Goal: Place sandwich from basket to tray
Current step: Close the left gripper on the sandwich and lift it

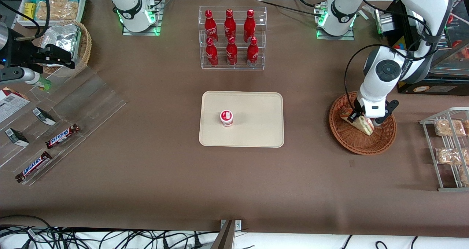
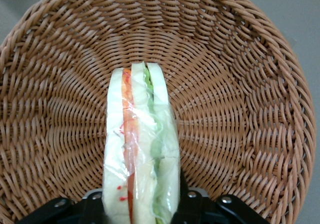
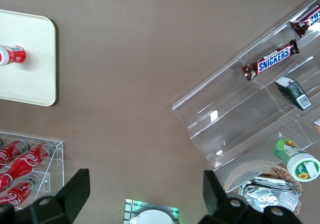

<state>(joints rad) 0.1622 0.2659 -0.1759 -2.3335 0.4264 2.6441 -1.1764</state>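
Observation:
The sandwich (image 1: 363, 125), a clear-wrapped wedge of pale bread with red, orange and green layers, stands on edge in the reddish-brown wicker basket (image 1: 361, 144) toward the working arm's end of the table. My left gripper (image 1: 362, 117) reaches down into the basket and is shut on the sandwich. In the left wrist view the sandwich (image 2: 142, 144) fills the gap between the black fingers (image 2: 192, 206), with the basket (image 2: 240, 108) weave all around it. The cream tray (image 1: 256, 131) lies mid-table, and its corner also shows as the tray (image 3: 30, 58) in the right wrist view.
A small red-and-white cup (image 1: 226, 117) stands on the tray. A clear rack of red bottles (image 1: 232, 38) is farther from the front camera than the tray. A wire rack with snack packets (image 1: 449, 146) stands beside the basket. An acrylic display with Snickers bars (image 1: 55, 135) lies toward the parked arm's end.

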